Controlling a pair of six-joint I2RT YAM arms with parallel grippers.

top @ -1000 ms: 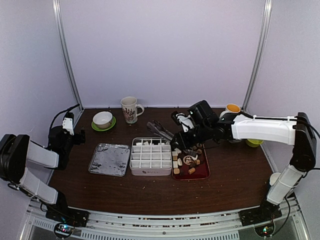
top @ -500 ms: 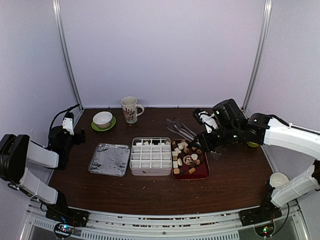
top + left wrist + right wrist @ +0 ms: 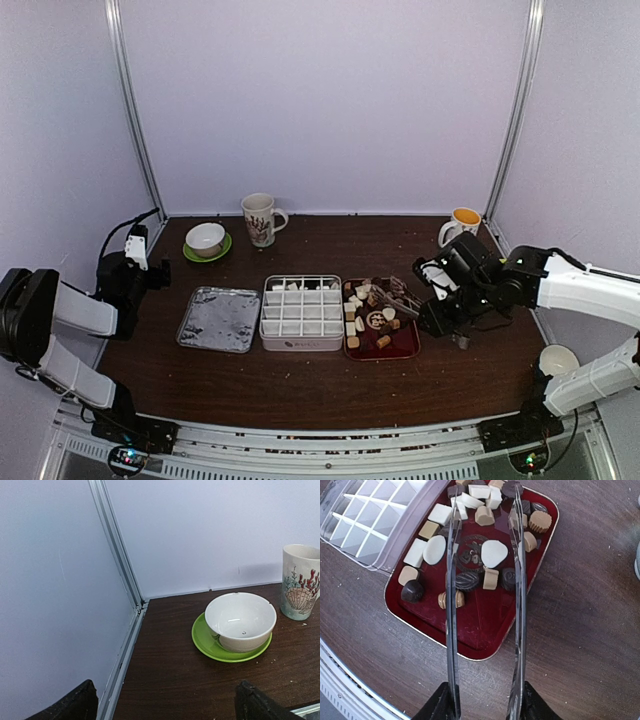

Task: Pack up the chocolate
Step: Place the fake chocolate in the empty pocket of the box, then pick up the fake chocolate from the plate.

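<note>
Strewn loose across the red tray [image 3: 480, 625]: the chocolate [image 3: 494, 553], in cubes, rounds and ovals of dark brown, tan and cream. Crowded thickest toward the tray's 12 o'clock end in the top view, sparser toward 6 o'clock.

Hard against the tray's 9 o'clock side, a white divided box [image 3: 300, 312].

Above the tray, metal tongs [image 3: 452, 570], both arms spread well apart and reaching toward 10 o'clock over the pieces. Tips out at the tray's far end in the wrist view, the right tip at a dark round piece; touching it or just over it, cannot tell. Gripped at the handle end by the right gripper [image 3: 484, 706], at 3 o'clock of the tray, its fingers set against the outside of each arm.

Farther out, at 9 o'clock of the box, a flat silvery tray [image 3: 218, 318].

Toward the table's 11 o'clock, a white bowl [image 3: 240, 620] sitting on a green saucer [image 3: 207, 647], with a shell-printed mug [image 3: 300, 580] near it at 3 o'clock.

At the table's 9 o'clock edge, the left gripper [image 3: 165, 705], jaws spread wide with only bare table between them, facing the bowl.

At 1 o'clock, a mug with an orange inside [image 3: 462, 222].
</note>
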